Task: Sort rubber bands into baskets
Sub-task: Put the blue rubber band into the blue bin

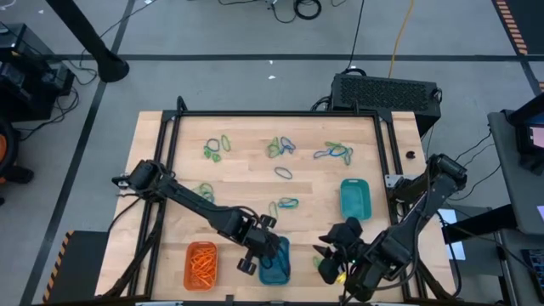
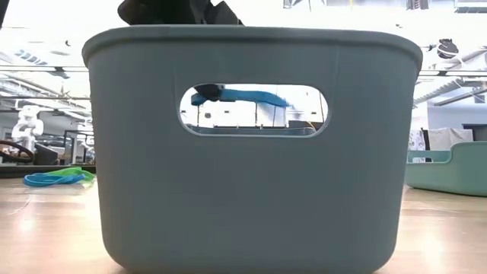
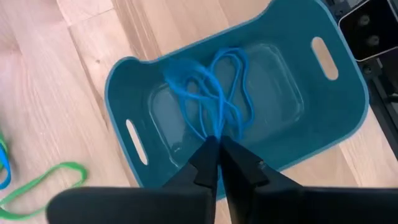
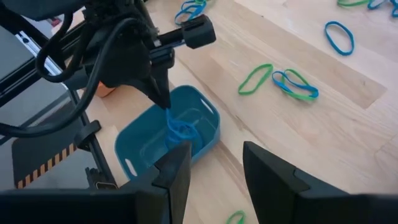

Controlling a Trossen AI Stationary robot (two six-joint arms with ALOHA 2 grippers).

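Observation:
The blue basket (image 1: pixel 277 270) stands near the table's front edge, and it fills the low view (image 2: pixel 251 190). My left gripper (image 1: pixel 265 248) hangs over it, shut on a bunch of blue rubber bands (image 3: pixel 214 93). My right gripper (image 4: pixel 217 180) stands open to the basket's right, above the table, with nothing between its fingers. The orange basket (image 1: pixel 201 263) holds orange bands. The teal-green basket (image 1: pixel 355 197) stands farther right. Loose green and blue rubber bands (image 1: pixel 283 147) lie on the table's far half. My left gripper pinches the blue rubber bands at their upper ends (image 3: pixel 217 132), between its two fingertips (image 4: pixel 164 99). The fingers come from above, slanting down. The bands hang in slack loops below the tips, inside the blue basket (image 4: pixel 180 132); whether they touch its floor I cannot tell.
A green band (image 3: pixel 43 183) lies on the table beside the blue basket. Another green band (image 4: pixel 235 216) lies below my right gripper. More blue and green bands (image 4: pixel 292 84) lie toward the table's middle. A black frame (image 1: pixel 272 114) runs around the table.

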